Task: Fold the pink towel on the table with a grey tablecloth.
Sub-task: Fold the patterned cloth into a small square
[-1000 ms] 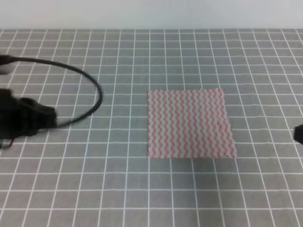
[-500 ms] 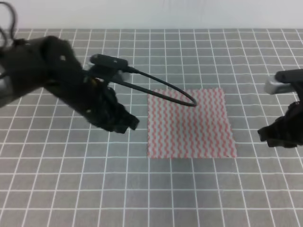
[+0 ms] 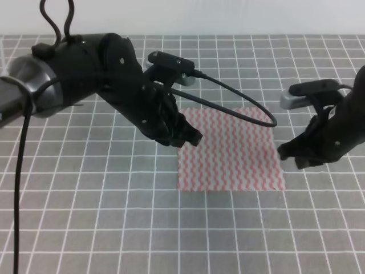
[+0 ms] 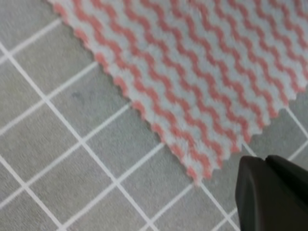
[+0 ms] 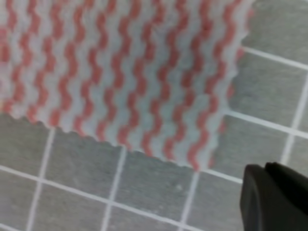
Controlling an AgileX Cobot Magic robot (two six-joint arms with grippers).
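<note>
Left gripper (image 3: 191, 138) beside frayed chevron pink towel (image 3: 228, 149)

The thin square pink towel (image 3: 229, 149) carries pink-and-white zigzag stripes, its frayed edges pink-tipped. The large grey cloth-covered surface (image 3: 114, 217) bears a grid of thin white lines. Both arms' fingers (image 4: 272, 192) look black, perhaps dark grey, through the blur.

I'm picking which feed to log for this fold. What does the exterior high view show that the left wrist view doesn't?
Only the exterior high view shows the whole pink towel lying flat and unfolded, the left gripper at its left edge and the right gripper at its right edge. Only the left wrist view shows a frayed towel corner close up beside a dark fingertip. Both show the towel and the grey tablecloth.
</note>
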